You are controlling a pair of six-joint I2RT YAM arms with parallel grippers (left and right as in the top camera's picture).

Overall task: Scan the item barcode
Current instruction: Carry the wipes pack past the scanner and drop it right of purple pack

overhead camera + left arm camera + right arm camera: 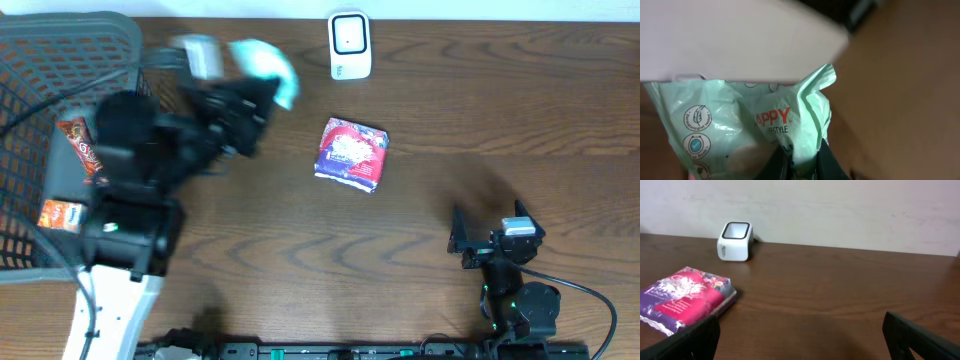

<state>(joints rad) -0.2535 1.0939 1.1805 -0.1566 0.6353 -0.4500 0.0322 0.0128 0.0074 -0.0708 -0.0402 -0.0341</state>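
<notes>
Pouch (268, 62) location: upper left-centre of the overhead view, held off the table and left of the white scanner (350, 45), which stands at the top centre edge. The pouch is mint-green printed film. The left claw (802, 167) is clamped tight on a pinch of its crumpled edge, and the wrist view shows film gathered between the two dark fingers (830, 165). The right claw (800, 340) is spread to its widest and holds nothing, parked in the lower right of the overhead view. The purple packet (352, 153) lies flat at centre frame, apart from both claws. The basket (60, 40) at far left holds further packets. Handling, by judgement: the pouch looks light, limp and slick. Film hung from a single pinch creases and sags, so the printed face may fold or swing. No barcode is visible in any view. A grip at a sealed edge or corner seems best, as it leaves the flat faces uncovered for the scanner window. Motion blur hides the pouch's exact tilt.
</notes>
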